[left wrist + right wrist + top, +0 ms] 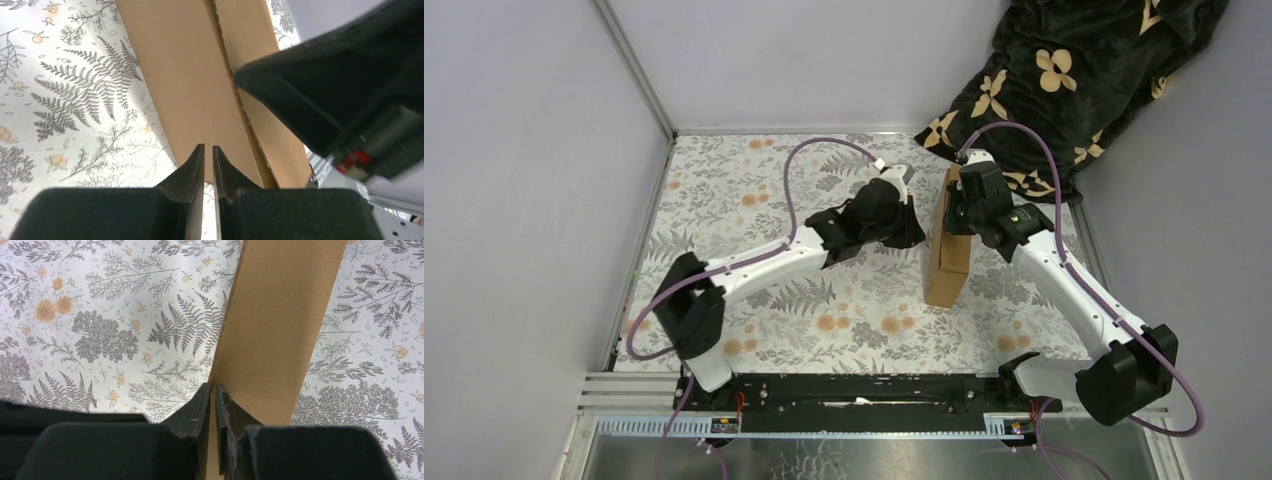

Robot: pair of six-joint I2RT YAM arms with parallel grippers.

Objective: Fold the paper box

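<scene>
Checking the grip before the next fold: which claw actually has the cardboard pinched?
The right claw: an edge of the paper box runs between its fingers. The left claw is shut with nothing between its fingers.

White links and black joints on left arm (764, 262) and right arm (1064, 275), bulky black base joints, purple cable (789, 198) looping along each, black wedge fingers (192, 172) tapering to thin tips, green light (1016, 213) near right wrist, red spot (355, 159) on right gripper (212, 387)
</scene>
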